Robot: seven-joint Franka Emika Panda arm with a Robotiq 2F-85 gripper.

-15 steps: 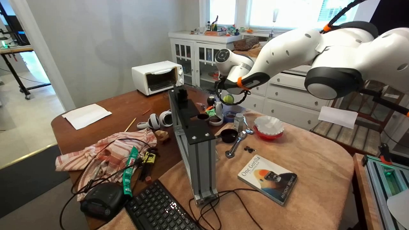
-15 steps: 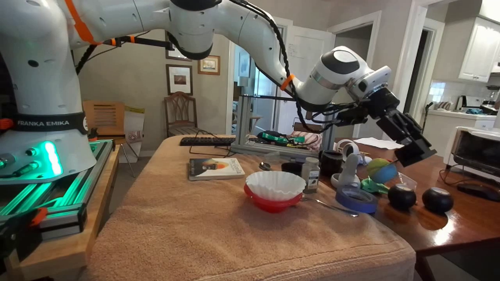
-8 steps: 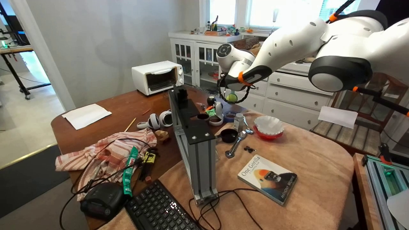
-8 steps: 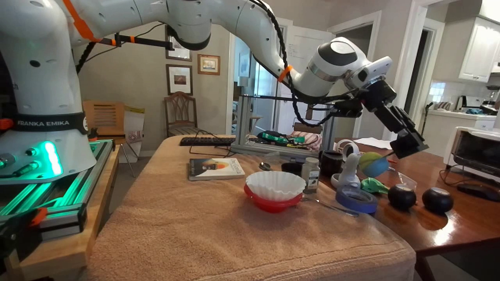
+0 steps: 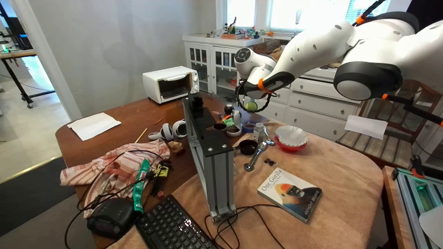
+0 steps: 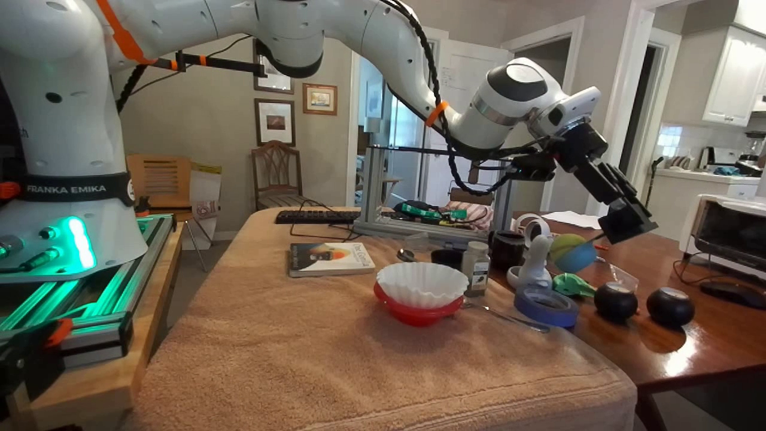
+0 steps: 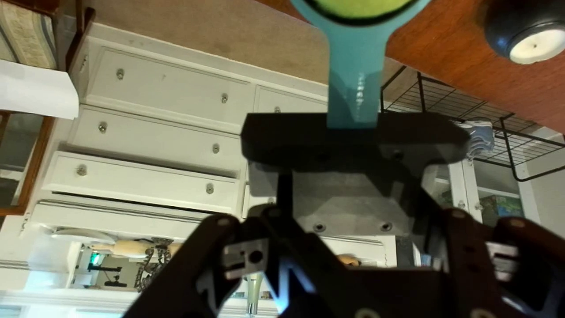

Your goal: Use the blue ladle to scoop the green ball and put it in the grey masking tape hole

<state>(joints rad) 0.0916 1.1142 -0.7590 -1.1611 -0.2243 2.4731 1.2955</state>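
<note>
One green ball [image 6: 565,244] sits in the cup of the blue ladle [image 7: 355,66], and the jaws, a little over half open, hold the ladle's handle. Both hang in the air, higher than the blue tape roll [image 6: 544,313] and apart from it; whether they are right over its hole I cannot tell from here. A black candle holder [image 6: 616,303] stands near the roll, with a second holder [image 6: 670,308] farther from it, toward the toaster oven [image 5: 170,84]. A spoon [image 6: 514,318] lies just beside the roll, and a small jar [image 6: 476,270] stands upright near it. Farther from the roll, on the tan towel [image 6: 335,365], a white paper coffee filter [image 6: 422,284] rests inside a red bowl [image 6: 419,315], and a book [image 5: 290,194] lies well apart from the roll.
</note>
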